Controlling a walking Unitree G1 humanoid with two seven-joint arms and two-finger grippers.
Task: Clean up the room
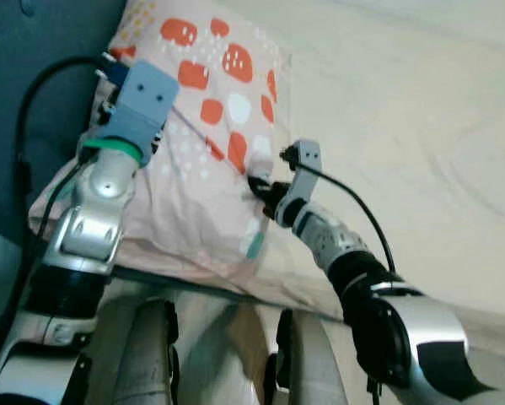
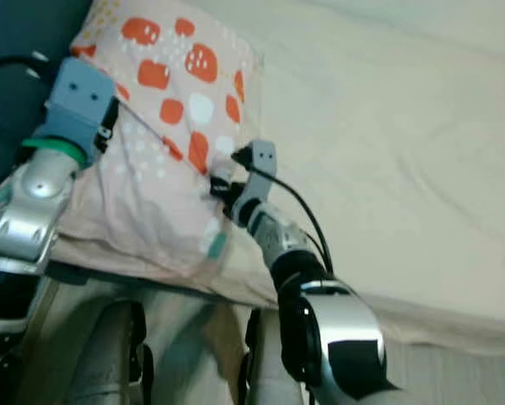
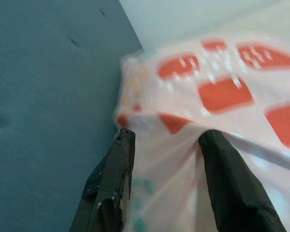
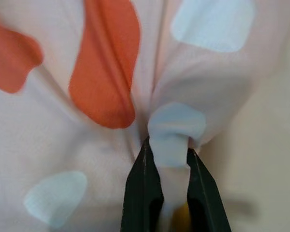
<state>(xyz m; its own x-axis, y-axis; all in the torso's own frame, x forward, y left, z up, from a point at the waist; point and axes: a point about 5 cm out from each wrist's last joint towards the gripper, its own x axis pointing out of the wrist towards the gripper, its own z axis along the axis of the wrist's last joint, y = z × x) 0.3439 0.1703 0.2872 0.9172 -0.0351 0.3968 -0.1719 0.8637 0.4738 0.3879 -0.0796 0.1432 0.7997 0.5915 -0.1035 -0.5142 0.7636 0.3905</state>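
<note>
Head views: a spotted pillow lies in the upper left of the frame on the bed, beside a teal headboard. Left wrist view: the left claw straddles a fold, fingers spread. Right wrist view: the right claw pinches bunched fabric tightly. The pillow looks soft, light and floppy; corners probably give the surest hold.

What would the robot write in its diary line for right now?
stage: handling pillow | object: pink pillow with orange and pale blue blotches on cream bed | left gripper: straddling pillow fabric | right gripper: pinching pillow fabric
</note>
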